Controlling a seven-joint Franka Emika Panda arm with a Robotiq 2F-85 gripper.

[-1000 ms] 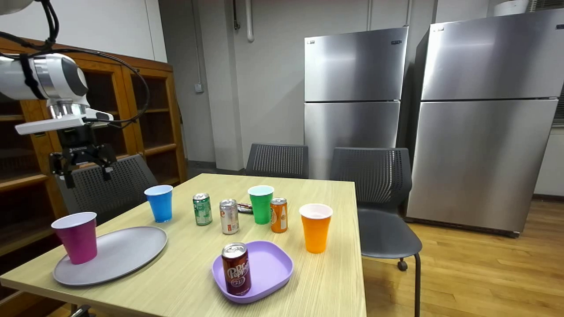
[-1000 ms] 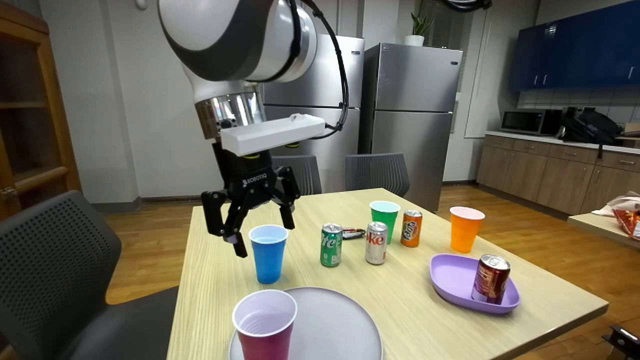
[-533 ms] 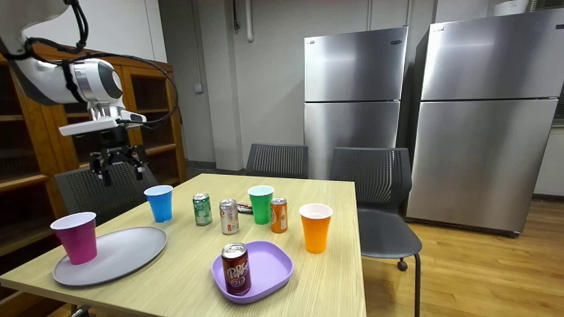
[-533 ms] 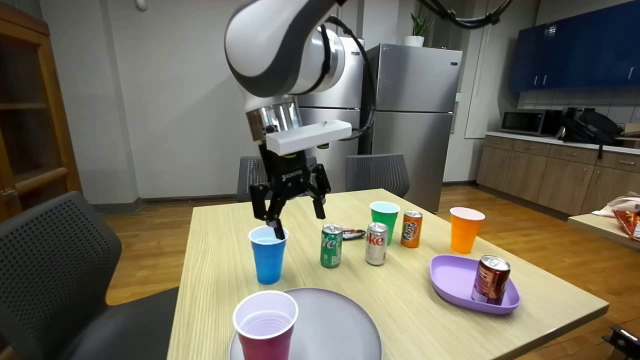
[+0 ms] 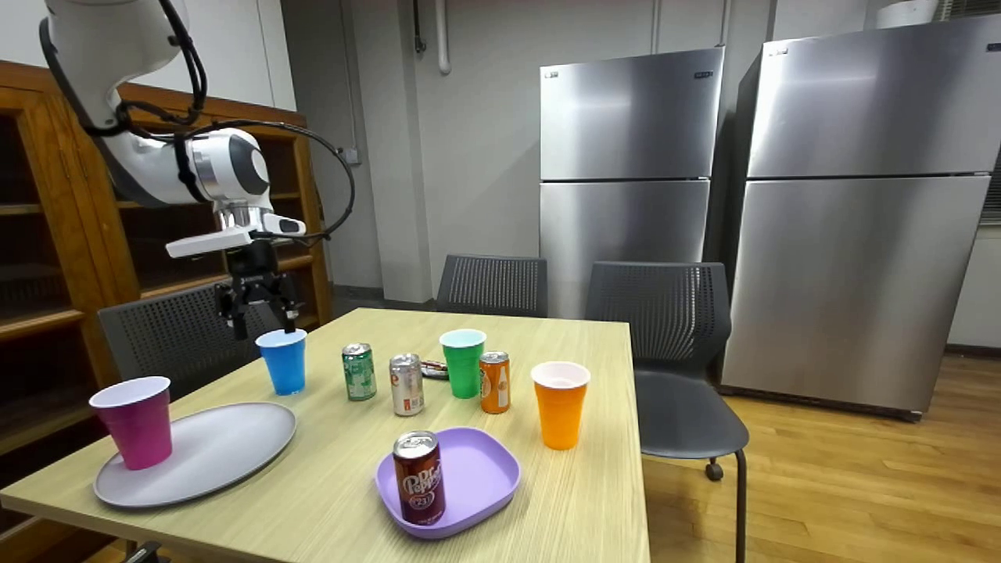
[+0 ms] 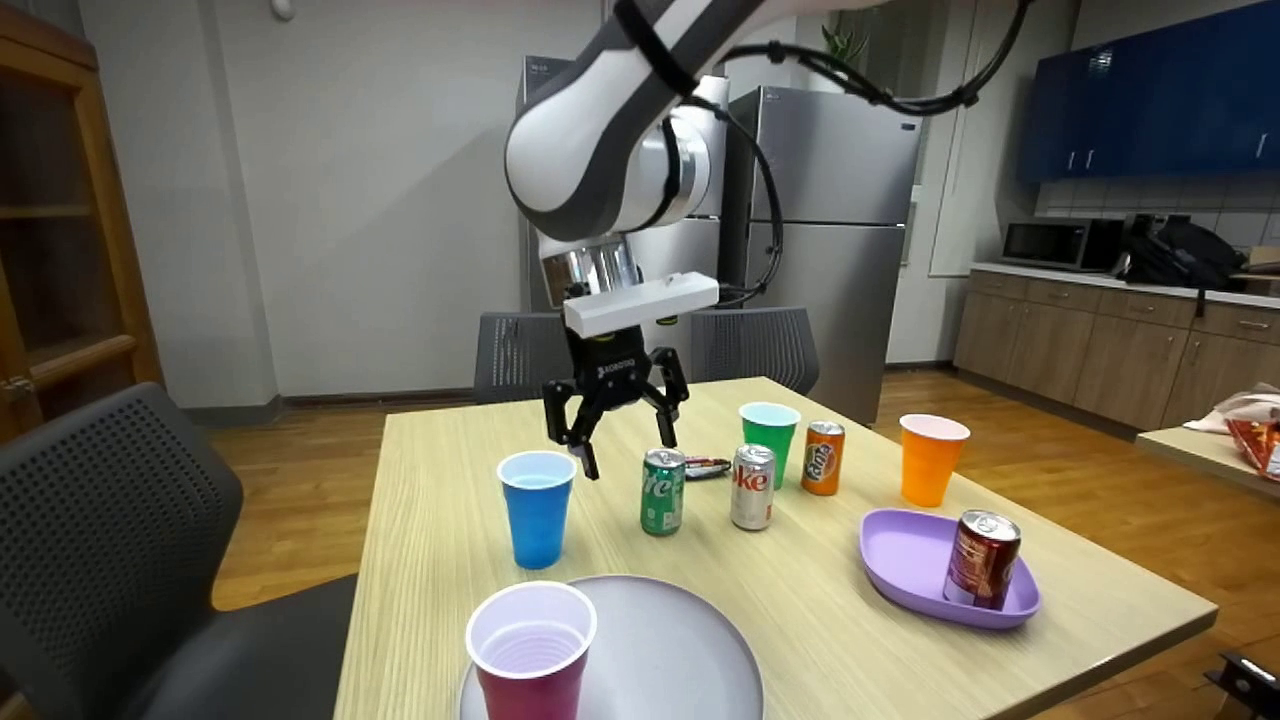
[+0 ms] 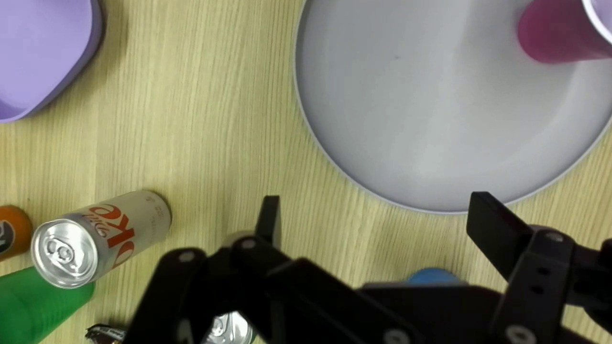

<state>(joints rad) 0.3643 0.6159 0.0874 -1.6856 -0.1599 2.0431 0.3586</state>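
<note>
The gripper (image 6: 629, 457) is held above the table (image 5: 579, 508) w/ jaws spread wide, fingertips well apart. Nearest to it are the blue cup (image 6: 537, 515) and the green soda can (image 6: 662, 492), both stood upright on the tabletop. A gap btwn fingertips & cup is seen in an exterior view; in the wrist view the cup is mostly hidden behind the gripper's body (just a bit of blue is shown), and the can's lid is glimpsed thru the linkage.

The silver Coke can (image 6: 752, 487) is placed nr. the green one, w/ a small wrapped item (image 6: 706, 467) lying close by. Just beyond, the green cup (image 6: 769, 437) & orange Fanta can (image 6: 823, 460) are set nr. each other. The orange cup (image 6: 930, 462) is stood by a table edge. On the purple tray (image 6: 905, 550) a Dr Pepper can (image 5: 420, 485) is stood upright. On the gray plate (image 7: 420, 119) a magenta cup (image 7: 557, 33) is kept toward one side, also upright. Bkgd: steel fridges (image 5: 626, 125), dark chairs (image 5: 657, 313) & a wooden cabinet (image 5: 274, 262) are seen in both exterior views.
</note>
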